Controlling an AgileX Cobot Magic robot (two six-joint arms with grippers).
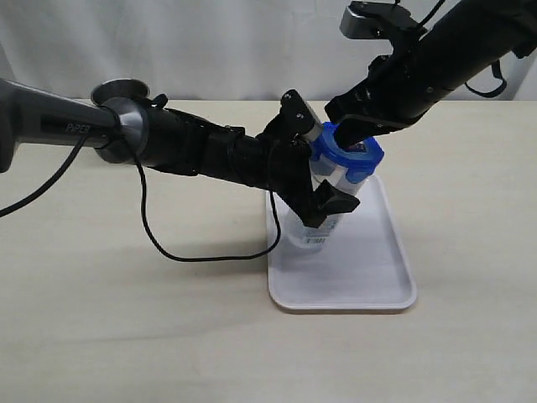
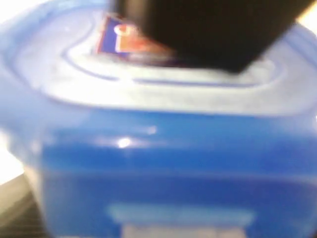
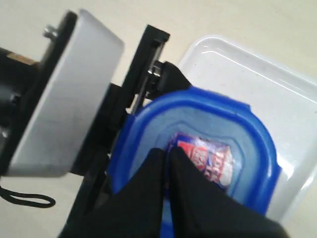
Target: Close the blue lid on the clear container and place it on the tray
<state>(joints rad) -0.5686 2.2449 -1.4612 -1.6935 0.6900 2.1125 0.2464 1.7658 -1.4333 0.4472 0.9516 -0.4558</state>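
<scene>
The left wrist view is a blur filled by the blue lid [image 2: 158,148]. In the exterior view the left gripper [image 1: 327,168] covers much of the clear container [image 1: 319,227], its jaws set wide on either side just below the lid, clamping it. The container is held tilted over the tray's left half, long axis near upright, top leaning right, lid uppermost. The right gripper [image 3: 167,158], jaws closed together, presses on the lid's sticker [image 3: 208,156].
</scene>
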